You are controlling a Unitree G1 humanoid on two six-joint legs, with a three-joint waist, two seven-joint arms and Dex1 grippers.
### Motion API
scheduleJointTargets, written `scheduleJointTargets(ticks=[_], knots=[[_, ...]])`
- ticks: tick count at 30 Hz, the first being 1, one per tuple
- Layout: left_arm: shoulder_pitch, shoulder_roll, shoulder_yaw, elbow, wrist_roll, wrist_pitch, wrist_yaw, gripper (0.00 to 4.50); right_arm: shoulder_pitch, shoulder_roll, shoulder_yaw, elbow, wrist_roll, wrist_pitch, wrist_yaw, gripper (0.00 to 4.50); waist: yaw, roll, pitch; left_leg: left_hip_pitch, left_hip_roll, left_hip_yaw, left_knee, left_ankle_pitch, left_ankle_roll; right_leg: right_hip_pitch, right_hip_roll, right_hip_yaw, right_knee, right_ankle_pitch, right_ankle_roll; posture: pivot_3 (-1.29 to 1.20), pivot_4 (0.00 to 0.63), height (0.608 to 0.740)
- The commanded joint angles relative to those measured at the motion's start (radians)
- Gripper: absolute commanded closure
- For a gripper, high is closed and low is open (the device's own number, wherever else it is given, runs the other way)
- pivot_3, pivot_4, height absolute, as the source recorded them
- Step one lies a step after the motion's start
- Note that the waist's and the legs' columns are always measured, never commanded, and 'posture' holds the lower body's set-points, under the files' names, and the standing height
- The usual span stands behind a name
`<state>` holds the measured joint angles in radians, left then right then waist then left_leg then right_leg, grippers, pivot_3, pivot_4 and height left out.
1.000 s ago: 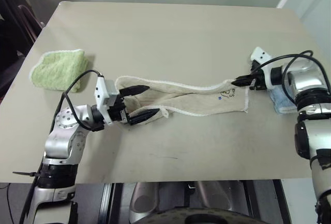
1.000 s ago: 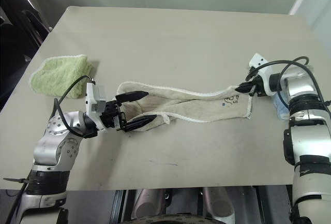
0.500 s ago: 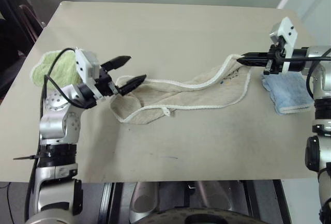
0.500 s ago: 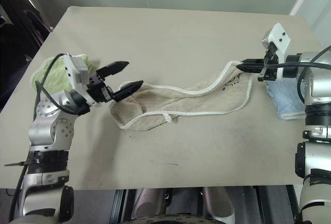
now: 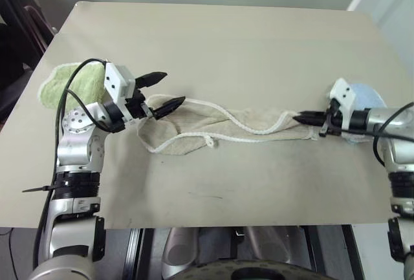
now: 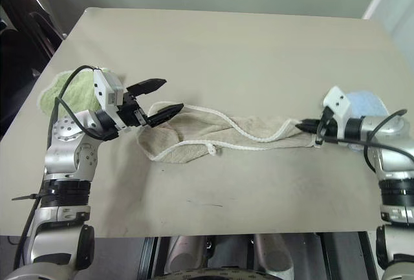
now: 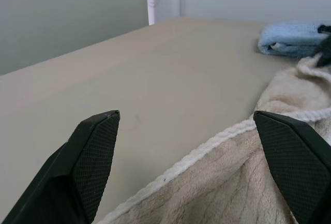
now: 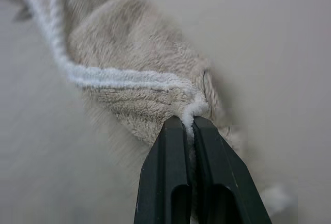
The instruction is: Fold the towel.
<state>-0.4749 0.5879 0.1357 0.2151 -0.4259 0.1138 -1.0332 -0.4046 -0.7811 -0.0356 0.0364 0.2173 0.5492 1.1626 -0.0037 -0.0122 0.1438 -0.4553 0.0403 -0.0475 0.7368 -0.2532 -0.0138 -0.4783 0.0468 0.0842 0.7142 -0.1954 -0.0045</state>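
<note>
Where bunched long, plush cream towel, white corded rim.

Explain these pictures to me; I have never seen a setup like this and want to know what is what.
This is a two-armed humanoid robot at a table. The two wide pictures come from cameras in its head, looking down over its arms. The two close ones come from a camera on each wrist. A beige towel lies bunched lengthwise on the table. The right tool is shut on the towel's white corded edge. The left tool stands open at the other end, holding nothing. A folded green towel lies behind the left arm, and a folded blue towel beside the right arm.
</note>
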Motion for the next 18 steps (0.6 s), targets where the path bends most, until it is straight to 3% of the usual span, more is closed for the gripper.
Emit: scheduleJointTargets(ticks=[1,3,7,18], knots=[[-0.005,0.005,-0.002,-0.024,0.006,-0.019,-0.011,0.0,-0.003,-0.023,-0.028,-0.059,0.028,0.002,-0.024,3.98,-0.004,0.0,0.0,0.0,0.0,0.0,0.0,0.0,0.0,0.0,0.0,0.0,0.0,-0.001,0.003,0.0,0.15,0.697],[-0.008,0.004,-0.007,-0.02,0.012,-0.026,-0.017,0.0,-0.001,-0.03,-0.024,-0.06,0.032,0.004,-0.028,3.51,-0.003,0.0,0.0,0.001,0.0,0.0,0.0,0.001,0.001,0.001,0.0,0.0,0.0,-0.001,0.004,0.0,0.15,0.697],[-0.012,-0.008,-0.013,-0.02,0.014,-0.025,-0.015,0.0,0.003,-0.046,-0.005,-0.054,0.016,-0.024,-0.032,2.13,-0.002,0.0,0.0,0.001,0.0,-0.001,0.0,0.002,0.001,0.001,0.0,0.0,0.0,-0.001,0.005,0.0,0.15,0.697],[0.009,-0.017,-0.015,-0.025,0.019,-0.037,-0.018,0.0,-0.12,-0.078,0.081,0.038,-0.004,-0.068,0.031,2.13,-0.002,0.0,0.0,0.001,0.0,0.0,0.001,0.002,0.001,0.001,0.0,0.0,0.0,-0.001,0.005,0.0,0.15,0.697]])
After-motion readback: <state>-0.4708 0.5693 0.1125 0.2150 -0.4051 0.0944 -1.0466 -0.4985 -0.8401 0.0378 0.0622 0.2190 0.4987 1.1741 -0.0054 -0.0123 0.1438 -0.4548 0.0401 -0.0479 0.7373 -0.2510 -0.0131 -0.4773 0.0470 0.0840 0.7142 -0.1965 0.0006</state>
